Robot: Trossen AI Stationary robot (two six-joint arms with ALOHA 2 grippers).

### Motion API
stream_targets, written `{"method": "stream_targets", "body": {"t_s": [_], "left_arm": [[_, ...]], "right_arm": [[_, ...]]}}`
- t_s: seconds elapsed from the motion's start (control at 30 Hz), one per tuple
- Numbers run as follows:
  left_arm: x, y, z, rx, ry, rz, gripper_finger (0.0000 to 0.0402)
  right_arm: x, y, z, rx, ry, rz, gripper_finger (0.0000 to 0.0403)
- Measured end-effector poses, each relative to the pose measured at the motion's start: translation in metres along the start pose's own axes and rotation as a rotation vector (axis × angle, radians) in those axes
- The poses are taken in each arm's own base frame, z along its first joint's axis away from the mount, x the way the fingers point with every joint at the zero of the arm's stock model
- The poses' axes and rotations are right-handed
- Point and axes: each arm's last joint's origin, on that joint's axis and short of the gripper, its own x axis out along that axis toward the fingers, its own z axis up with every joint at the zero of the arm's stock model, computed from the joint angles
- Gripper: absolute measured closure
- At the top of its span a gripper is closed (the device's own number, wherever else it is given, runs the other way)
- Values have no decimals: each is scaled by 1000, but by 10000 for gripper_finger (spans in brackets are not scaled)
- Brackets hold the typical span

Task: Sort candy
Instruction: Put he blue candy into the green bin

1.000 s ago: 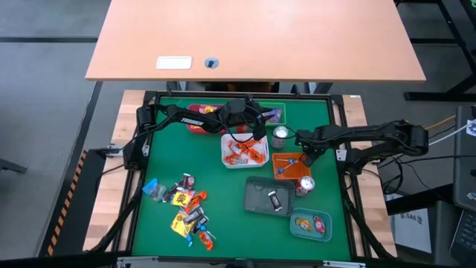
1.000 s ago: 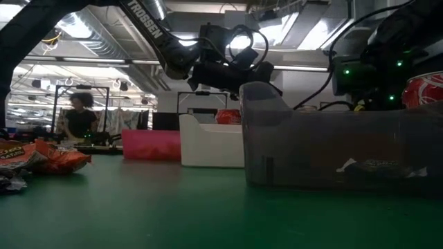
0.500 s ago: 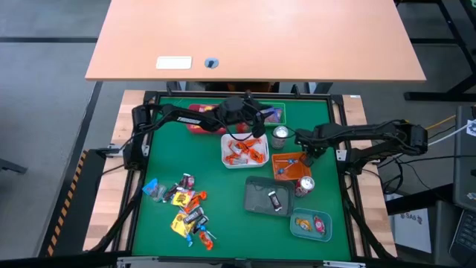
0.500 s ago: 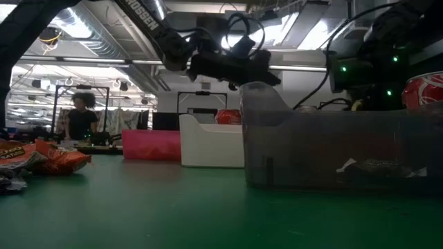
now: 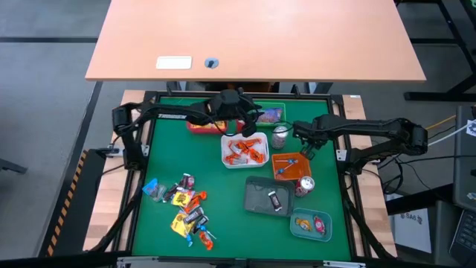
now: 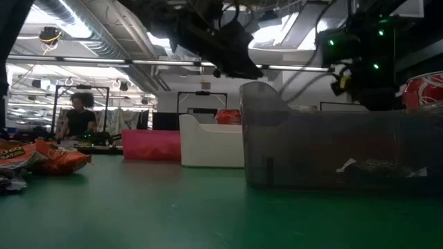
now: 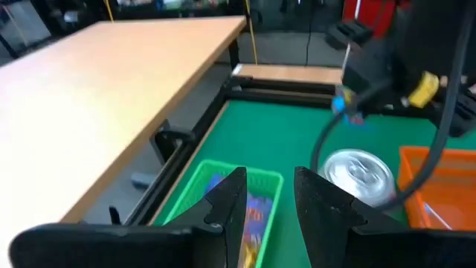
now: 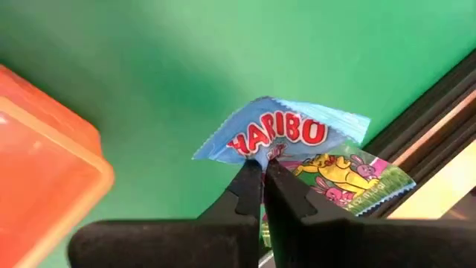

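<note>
The right gripper point(image 8: 262, 175) is clenched on a blue Haribo packet point(image 8: 286, 134), pinching its lower edge, so the packet stands out beyond the fingertips with its long axis crosswise to the jaws. In the high view that gripper point(image 5: 301, 135) hangs just beyond the orange tray point(image 5: 291, 165), on the side toward the silver can point(image 5: 280, 137); the coming move probably turns on the green tray at the back. The left gripper point(image 7: 269, 195) hovers near the green tray point(image 7: 245, 201), well apart from the orange one; it grips nothing.
</note>
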Motion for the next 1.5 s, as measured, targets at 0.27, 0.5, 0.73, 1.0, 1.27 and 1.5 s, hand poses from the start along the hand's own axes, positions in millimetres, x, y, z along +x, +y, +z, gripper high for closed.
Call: {"method": "stream_targets", "body": {"t_s": [0.27,0.5,0.73,1.0,1.27,1.5], "left_arm": [[-41,-7,23,10,60,-31,298],[-74,-22,32,30,152,-86,298],[-95,-44,27,-49,291,-140,298],[-106,-83,19,-91,384,-221,299],[-126,-116,3,-203,581,-231,299],[-150,-141,-13,-353,760,-106,298]], "right_arm": [[-39,-3,27,-47,-225,-6,400],[-62,2,60,-135,-577,34,401],[-65,6,94,-235,-812,90,401],[-37,-7,127,-211,-826,68,402],[-9,-16,141,-185,-744,72,402],[3,-12,147,-193,-720,75,402]]}}
